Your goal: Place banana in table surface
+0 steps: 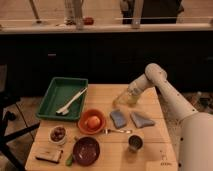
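Observation:
My gripper (131, 94) hangs low over the far right part of the table surface (150, 132), a light tan plank top. Its fingers are translucent yellow-green. I cannot make out the banana as a separate thing; it may be hidden at the gripper. The white arm (165, 95) reaches in from the right.
A green tray (52, 97) at the left holds a long white utensil (71, 102). An orange fruit sits in an orange bowl (92, 121). Two blue-grey cloths (130, 119), a fork (116, 131), a metal cup (134, 143), a dark red bowl (86, 150) and a small snack bowl (58, 134) stand nearer the front.

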You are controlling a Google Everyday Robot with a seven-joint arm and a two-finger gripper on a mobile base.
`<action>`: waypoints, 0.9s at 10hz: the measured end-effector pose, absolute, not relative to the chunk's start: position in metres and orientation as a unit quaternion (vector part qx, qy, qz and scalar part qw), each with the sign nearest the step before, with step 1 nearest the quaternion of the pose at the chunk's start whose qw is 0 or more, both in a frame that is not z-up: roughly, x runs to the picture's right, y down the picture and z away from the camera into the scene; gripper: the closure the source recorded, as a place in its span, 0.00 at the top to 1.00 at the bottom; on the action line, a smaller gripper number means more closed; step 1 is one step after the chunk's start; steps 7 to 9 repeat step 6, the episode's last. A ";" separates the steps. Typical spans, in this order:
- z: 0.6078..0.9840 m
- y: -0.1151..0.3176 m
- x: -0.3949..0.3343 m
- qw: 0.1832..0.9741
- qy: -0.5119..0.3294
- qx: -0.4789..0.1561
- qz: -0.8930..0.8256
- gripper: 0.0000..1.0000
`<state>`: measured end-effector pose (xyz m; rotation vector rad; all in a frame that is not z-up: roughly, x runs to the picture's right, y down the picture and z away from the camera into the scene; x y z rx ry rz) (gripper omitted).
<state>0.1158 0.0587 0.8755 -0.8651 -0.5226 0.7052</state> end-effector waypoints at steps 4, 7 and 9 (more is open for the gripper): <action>0.875 0.060 0.118 0.816 -0.247 -0.406 0.329 0.75; 0.873 0.059 0.126 0.815 -0.248 -0.407 0.331 0.79; 0.873 0.059 0.126 0.815 -0.248 -0.407 0.331 0.79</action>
